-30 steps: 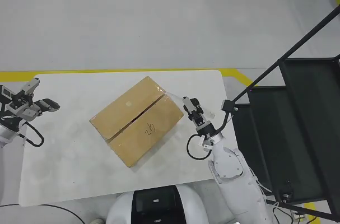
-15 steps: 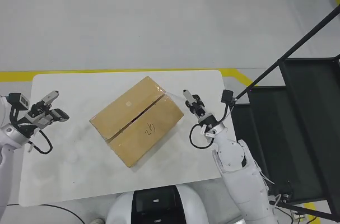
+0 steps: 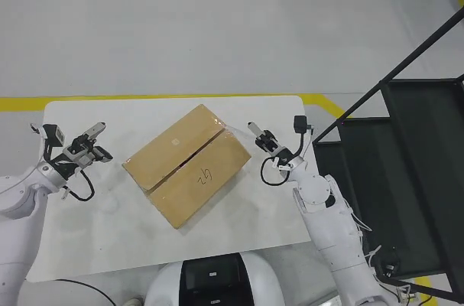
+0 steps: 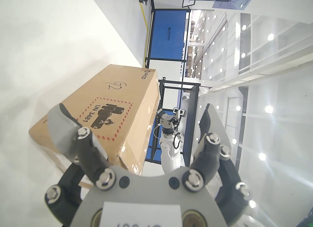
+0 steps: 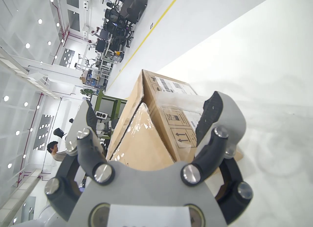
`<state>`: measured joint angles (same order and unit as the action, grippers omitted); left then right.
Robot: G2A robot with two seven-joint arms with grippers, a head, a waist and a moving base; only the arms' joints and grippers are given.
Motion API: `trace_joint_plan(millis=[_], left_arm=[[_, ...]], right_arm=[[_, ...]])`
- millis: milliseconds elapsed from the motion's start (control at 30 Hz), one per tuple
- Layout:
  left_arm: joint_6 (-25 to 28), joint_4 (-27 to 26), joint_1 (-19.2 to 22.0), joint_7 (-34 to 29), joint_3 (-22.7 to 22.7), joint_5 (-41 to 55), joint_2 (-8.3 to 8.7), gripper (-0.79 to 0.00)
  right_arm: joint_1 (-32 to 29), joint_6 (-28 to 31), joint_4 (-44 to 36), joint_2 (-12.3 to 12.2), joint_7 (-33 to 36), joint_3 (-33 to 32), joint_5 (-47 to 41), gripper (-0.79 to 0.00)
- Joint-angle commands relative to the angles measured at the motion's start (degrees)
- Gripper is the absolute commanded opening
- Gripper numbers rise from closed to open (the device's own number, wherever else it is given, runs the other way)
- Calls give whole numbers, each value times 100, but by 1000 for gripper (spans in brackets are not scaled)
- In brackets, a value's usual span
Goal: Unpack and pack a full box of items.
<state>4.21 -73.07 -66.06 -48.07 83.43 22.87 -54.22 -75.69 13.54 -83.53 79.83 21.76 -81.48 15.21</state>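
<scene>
Box (image 3: pixel 209 172) is sitting closed in the middle of the desk (image 3: pixel 102 222), left jaws and right jaws hanging wide apart just off its two ends. I'm guessing stiff cardboard, heavy when full, so I'm eyeing the centre seam (image 3: pixel 184 159) for prying it open.

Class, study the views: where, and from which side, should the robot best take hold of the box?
Probably a top flap at the seam, coming from the right gripper's end. The box looks too wide for the open jaws, but at that end the flaps gape slightly, which leaves an edge to pinch.
</scene>
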Motion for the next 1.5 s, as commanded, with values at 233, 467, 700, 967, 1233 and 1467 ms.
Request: trace_joint_plan(millis=[233, 467, 700, 967, 1233, 1467], left_arm=[[-243, 362, 509, 188, -370, 100, -112, 0], [-369, 651, 850, 274, -370, 295, -153, 0], [-431, 870, 1150, 308, -369, 413, -185, 0], [-549, 968, 961, 105, 279, 288, -18, 0], [-778, 729, 334, -506, 566, -423, 165, 0], [-895, 648, 482, -217, 190, -154, 52, 0]], right_arm=[[-387, 165, -269, -62, 396, 110, -12, 0], [-867, 246, -812, -119, 679, 191, -45, 0], [-1063, 171, -984, -141, 760, 456, 96, 0], [-1180, 142, -1206, -184, 670, 498, 151, 0], [-1166, 232, -1311, -218, 589, 534, 84, 0], [-1171, 228, -1326, -246, 517, 589, 131, 0]])
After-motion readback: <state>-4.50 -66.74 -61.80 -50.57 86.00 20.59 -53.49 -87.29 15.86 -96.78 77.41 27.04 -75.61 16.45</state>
